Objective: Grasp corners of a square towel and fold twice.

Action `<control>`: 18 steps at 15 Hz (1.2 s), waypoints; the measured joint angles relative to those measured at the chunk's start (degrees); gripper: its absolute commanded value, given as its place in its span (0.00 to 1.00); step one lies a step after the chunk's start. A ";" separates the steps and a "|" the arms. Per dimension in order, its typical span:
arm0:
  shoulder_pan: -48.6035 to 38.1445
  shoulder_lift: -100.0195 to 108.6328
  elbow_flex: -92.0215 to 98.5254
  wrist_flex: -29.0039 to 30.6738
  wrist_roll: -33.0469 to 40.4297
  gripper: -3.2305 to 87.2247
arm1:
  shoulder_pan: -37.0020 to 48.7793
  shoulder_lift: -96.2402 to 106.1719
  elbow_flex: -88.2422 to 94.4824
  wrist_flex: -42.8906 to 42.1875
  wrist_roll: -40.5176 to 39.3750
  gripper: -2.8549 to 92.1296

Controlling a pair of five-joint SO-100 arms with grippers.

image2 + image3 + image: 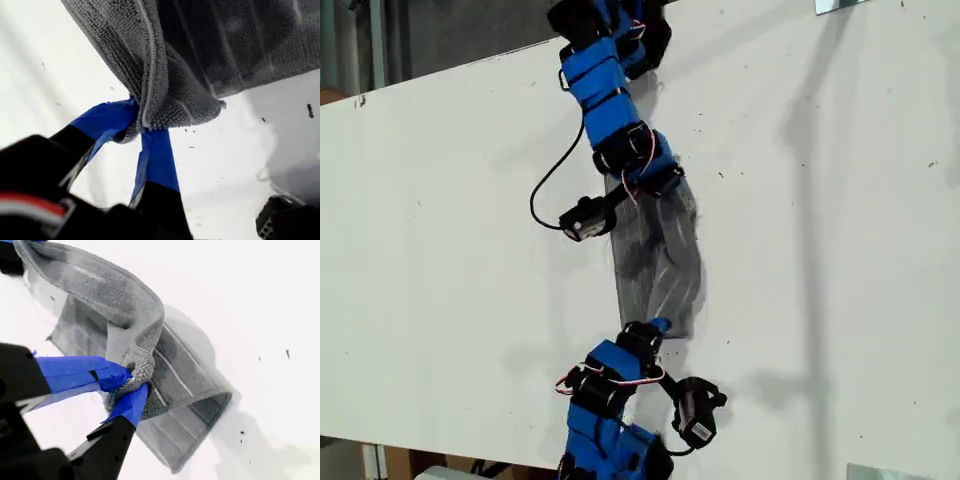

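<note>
The grey striped towel (660,255) hangs as a narrow, bunched strip between two blue arms in the middle of the exterior view. One gripper (653,183) comes in from the top edge and holds the towel's upper end. The other gripper (648,330) comes from the bottom edge and holds the lower end. I cannot tell which arm is which. My first gripper (140,125) is shut on the towel (200,60) at a hemmed edge beside a corner (212,106). My second gripper (135,382) is shut on a bunched corner (139,367) of the towel (185,380), whose lower fold rests on the table.
The white table (440,250) ends along the exterior view's top left and bottom left. A black cable (542,190) loops beside the upper arm. Metal brackets sit at the exterior view's top right (840,4) and bottom right (885,472).
</note>
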 measured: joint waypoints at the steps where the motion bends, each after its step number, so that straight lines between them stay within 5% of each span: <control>1: -1.85 5.45 5.98 -1.23 0.44 0.03 | 2.11 2.46 1.93 -1.05 -1.41 0.03; 8: -13.62 23.47 37.79 -17.31 4.48 0.03 | 18.72 9.32 13.62 -6.15 -9.93 0.03; 14: -25.58 19.34 41.84 -21.36 11.07 0.03 | 31.90 7.65 18.02 -12.39 -18.19 0.03; 18: -19.95 18.98 36.30 -15.64 7.73 0.03 | 27.95 8.79 19.16 -9.58 -17.40 0.03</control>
